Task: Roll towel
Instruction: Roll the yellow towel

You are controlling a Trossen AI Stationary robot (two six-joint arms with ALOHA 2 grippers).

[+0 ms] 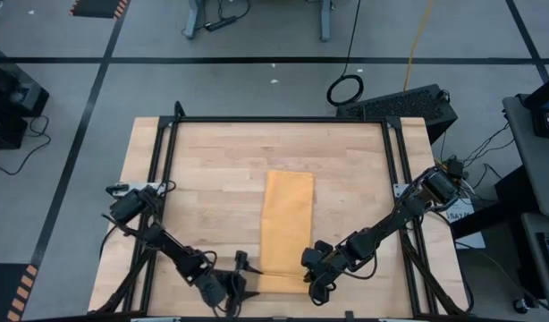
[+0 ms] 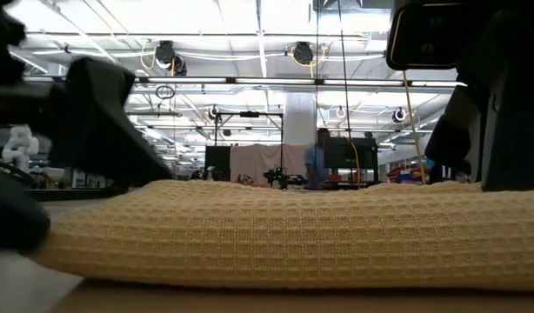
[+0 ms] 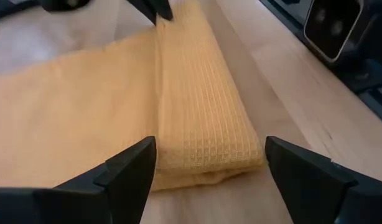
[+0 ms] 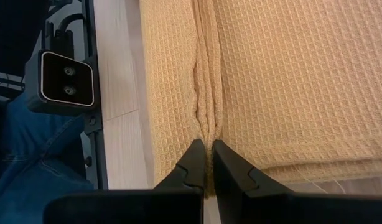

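Already partly rolled towel (image 1: 286, 224), left claw (image 3: 206, 165) spread around its end, right claw (image 4: 209, 163) pinching its fold.

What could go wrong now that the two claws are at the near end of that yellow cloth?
1. The right gripper is shut at the towel's rolled near edge, seemingly pinching only a thin fold, which could slip free.
2. The left gripper is open, straddling the roll's other end without holding it. If only one side moves, the roll may turn out skewed or cone-shaped.
3. The roll lies near the table's front edge, so a pull that way might drag it off.
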